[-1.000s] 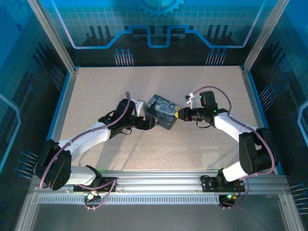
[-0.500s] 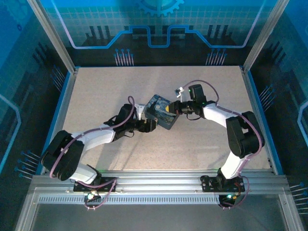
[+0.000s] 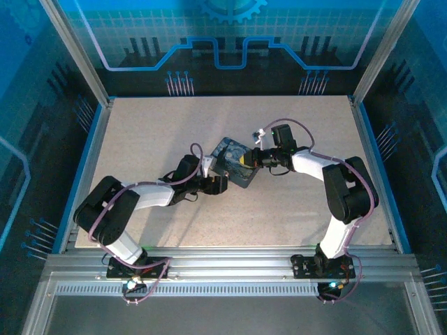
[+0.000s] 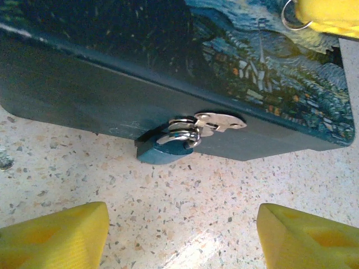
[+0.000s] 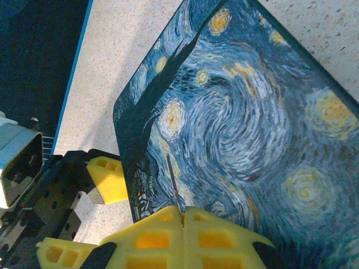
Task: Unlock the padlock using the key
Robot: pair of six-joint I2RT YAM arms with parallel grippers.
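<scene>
Speckled tabletop (image 4: 224,207) carries the painted tin (image 4: 84,89), its padlock (image 4: 165,147) hanging from the side hasp (image 4: 221,120), body touching the tabletop just ahead of my left gripper (image 4: 182,218), whose jaws stand apart and empty. My right gripper (image 5: 182,216) is clenched on the key (image 5: 171,179), above the lid (image 5: 269,101). I judge that thin pinch could let the key twist, and the unsteadied padlock could swing aside.

A speckled beige table (image 3: 140,132) sits enclosed by blue-lit patterned walls (image 3: 230,35), an aluminium rail (image 3: 230,259) along its near edge.
</scene>
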